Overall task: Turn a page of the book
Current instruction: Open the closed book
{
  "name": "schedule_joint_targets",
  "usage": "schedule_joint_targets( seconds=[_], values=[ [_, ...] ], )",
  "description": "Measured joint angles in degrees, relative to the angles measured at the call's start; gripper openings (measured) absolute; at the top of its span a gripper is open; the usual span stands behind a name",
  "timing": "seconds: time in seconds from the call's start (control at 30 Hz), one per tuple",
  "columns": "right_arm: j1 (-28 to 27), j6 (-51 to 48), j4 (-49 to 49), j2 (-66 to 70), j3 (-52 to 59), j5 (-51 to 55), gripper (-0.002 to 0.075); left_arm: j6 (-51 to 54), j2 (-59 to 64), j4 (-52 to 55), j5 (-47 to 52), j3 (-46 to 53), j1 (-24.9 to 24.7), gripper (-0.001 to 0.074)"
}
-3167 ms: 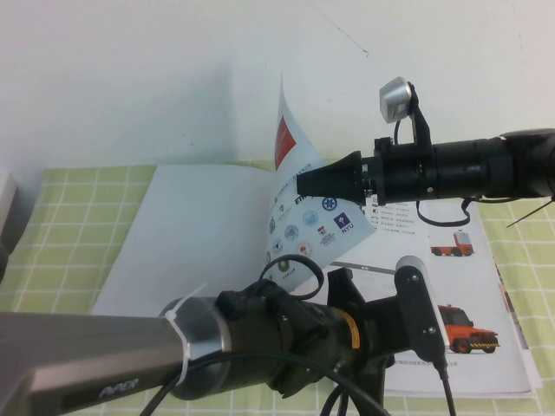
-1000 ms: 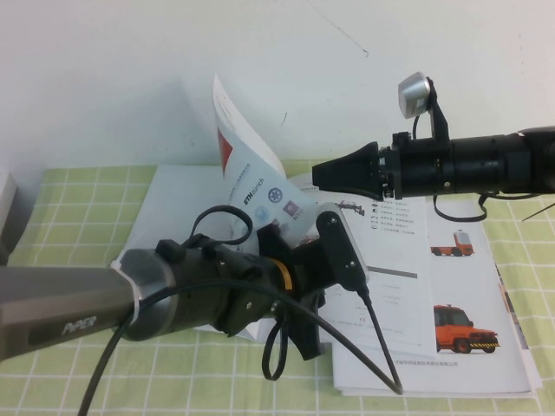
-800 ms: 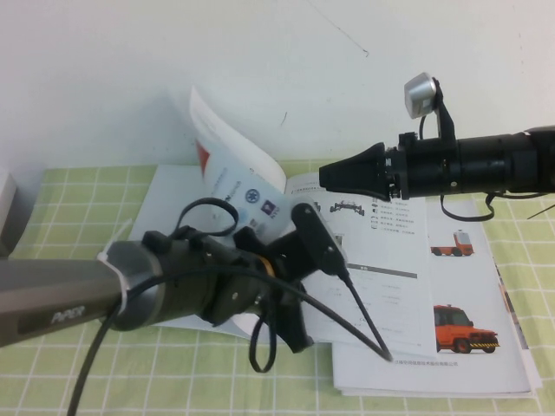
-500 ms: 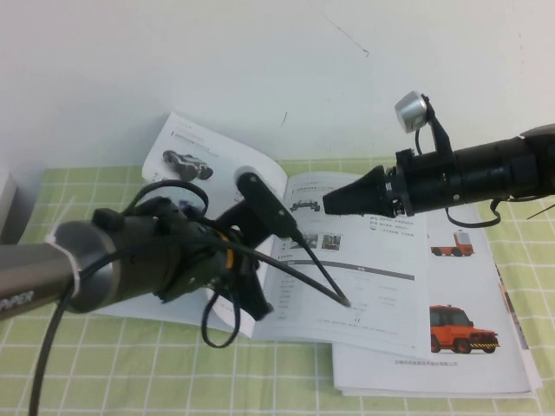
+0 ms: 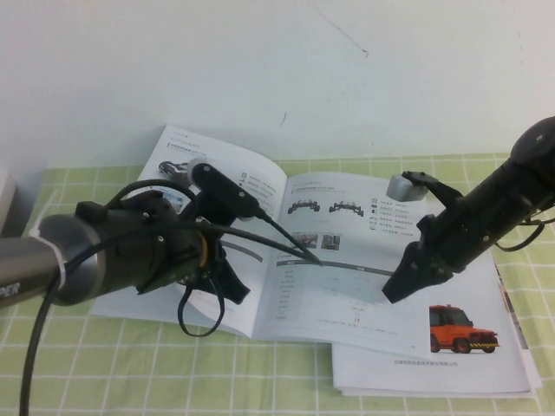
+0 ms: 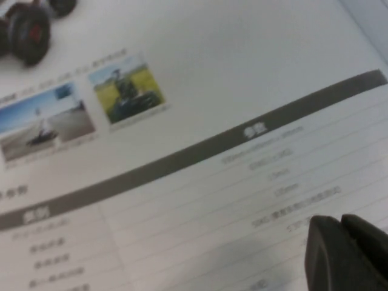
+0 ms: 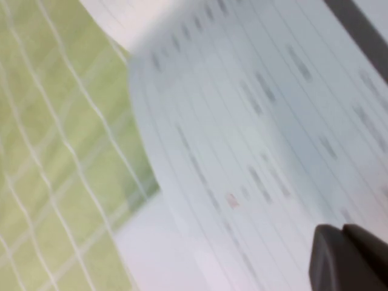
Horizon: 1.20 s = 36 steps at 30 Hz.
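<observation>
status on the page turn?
Left gripper shut, over the book. Right gripper shut, low over its right leaf. The page lies turned left. Nothing in the way.

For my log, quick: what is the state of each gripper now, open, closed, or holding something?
Left gripper: shut, holding nothing, over the left side of the book.
Right gripper: shut, empty, tip low over the right-hand leaf.

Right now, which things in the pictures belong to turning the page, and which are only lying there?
Part of the job:
- book, open on the table
- turned page, lying over the left side
- left gripper, fingers shut, over the left side
- right gripper, fingers shut, over the right-hand page

Just there:
- green checked cloth
- grey object at the left edge
</observation>
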Motion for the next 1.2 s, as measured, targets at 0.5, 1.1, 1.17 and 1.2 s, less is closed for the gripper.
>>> schedule_joint_targets(
  seconds=[0.5,1.1,1.17,1.2],
  values=[
    [0.0,8.07,-14.27,-0.34,-0.49,0.14,-0.0002,-7.62,0.0,-2.92,10.41,0.0,4.39,-0.0004],
    [-4.21,14.27,-22.23,-0.69,-0.82,4.58,-0.0002,3.4,2.54,-16.67,9.57,0.0,5.14,-0.0004],
    [-6.4,14.54,-22.46,-0.82,-0.32,5.24,-0.0002,3.89,2.54,-17.32,9.33,0.0,5.14,-0.0004],
    [-7.5,14.65,-22.46,-1.11,0.24,5.25,-0.0002,4.04,2.54,-17.47,9.33,0.0,5.14,-0.0004]
  ],
)
